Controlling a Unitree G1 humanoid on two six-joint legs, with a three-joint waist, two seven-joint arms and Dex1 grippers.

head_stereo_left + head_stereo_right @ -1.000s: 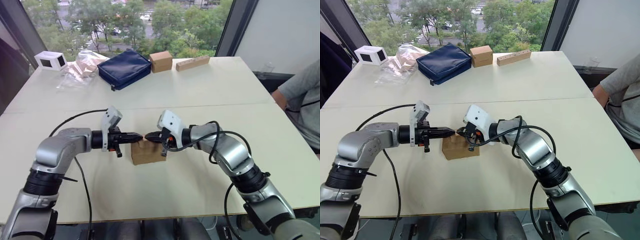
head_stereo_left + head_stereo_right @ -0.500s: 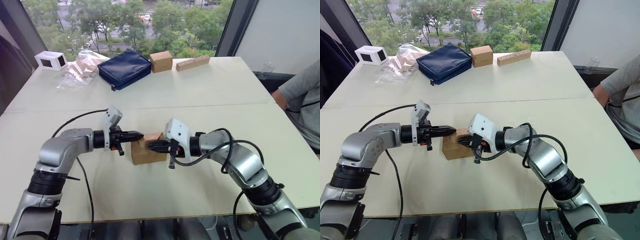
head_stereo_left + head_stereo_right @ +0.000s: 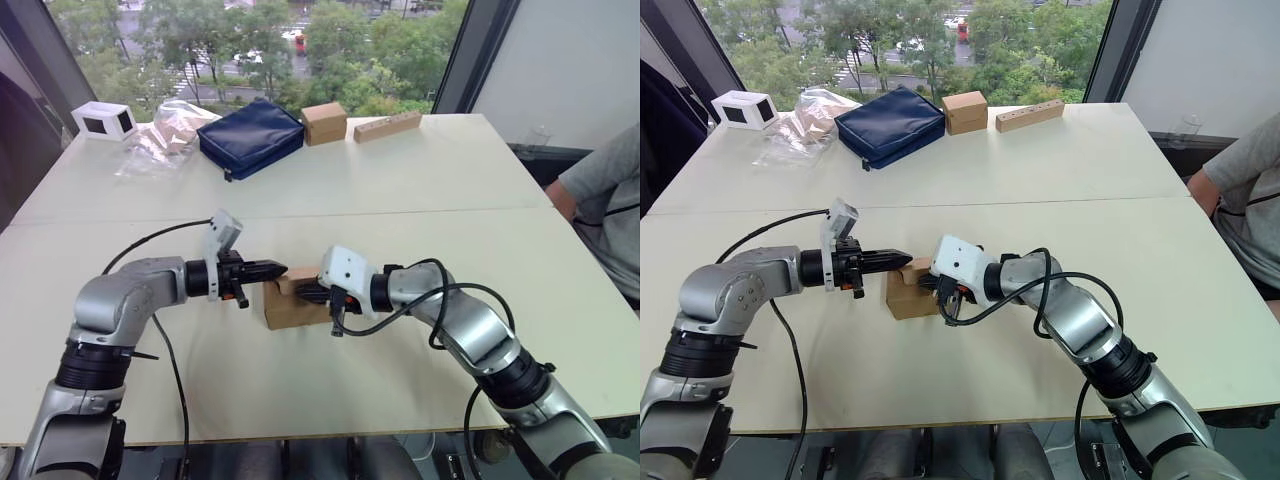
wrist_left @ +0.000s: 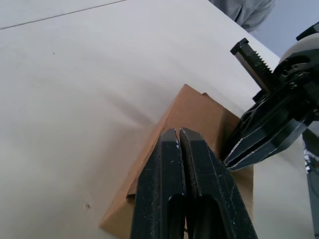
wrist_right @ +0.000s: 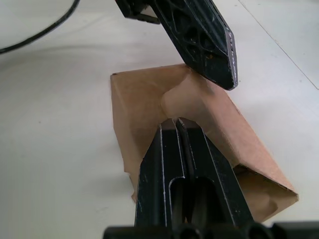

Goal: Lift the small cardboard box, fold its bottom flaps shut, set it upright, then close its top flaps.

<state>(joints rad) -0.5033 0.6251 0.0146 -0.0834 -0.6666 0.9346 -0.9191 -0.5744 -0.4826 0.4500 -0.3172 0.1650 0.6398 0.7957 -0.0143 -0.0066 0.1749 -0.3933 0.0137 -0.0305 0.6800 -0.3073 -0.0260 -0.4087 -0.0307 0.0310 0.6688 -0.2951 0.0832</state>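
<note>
The small cardboard box (image 3: pixel 293 304) is seen resting on the table (image 3: pixel 420 180), near the front edge and between the two arms. The left gripper (image 3: pixel 278 270) is held level, reaching rightward, its fingers pressed together with the tips at the box's upper left edge. The right gripper (image 3: pixel 304 293) is extended leftward over the box top, fingers likewise closed, the tips resting on the top flaps (image 5: pixel 199 107).

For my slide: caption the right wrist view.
Both shut claws, right and left, press the small cardboard box's top flaps.

Office, pale table (image 3: pixel 450 170), high window (image 3: pixel 250 40)
</note>
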